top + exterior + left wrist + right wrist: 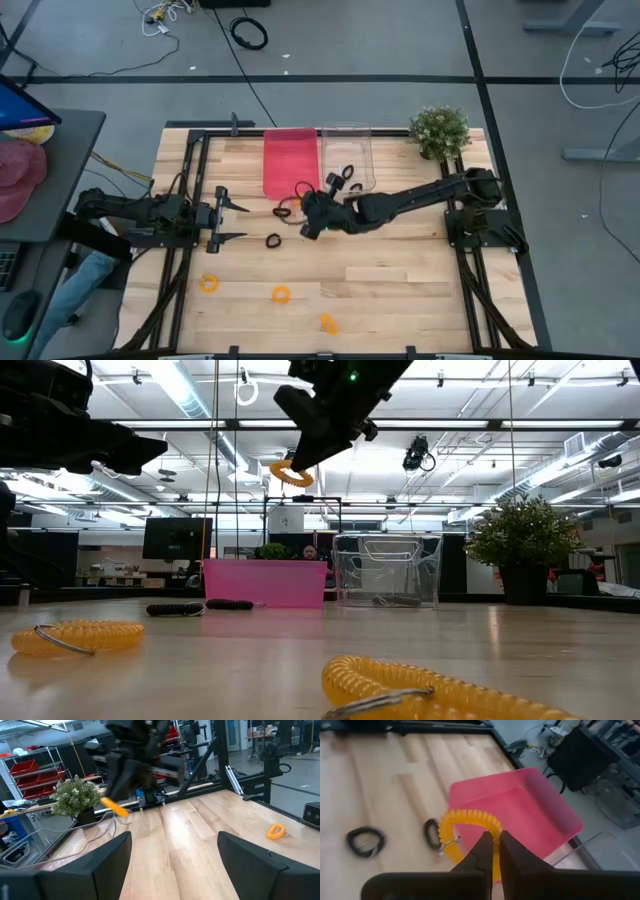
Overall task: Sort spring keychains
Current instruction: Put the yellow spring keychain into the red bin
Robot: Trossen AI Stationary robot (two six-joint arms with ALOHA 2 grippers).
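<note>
Right gripper pinching orange spring keychain by its coil, aloft near pink bin. Left gripper spread, idle. Likely light, springy; grip coil.

The bench is pale wooden planking with visible grain and a smooth, faintly sheened finish. The orange coiled plastic keychain pinched in the right tool looks glossy and ribbed, with a thin metal ring. Two black coiled keychains on the planks look matt. The pink plastic bin at the bench's far edge is smooth and opaque; the clear plastic bin beside it is transparent and shiny. Both tools' fingers are dark and matt.
</note>
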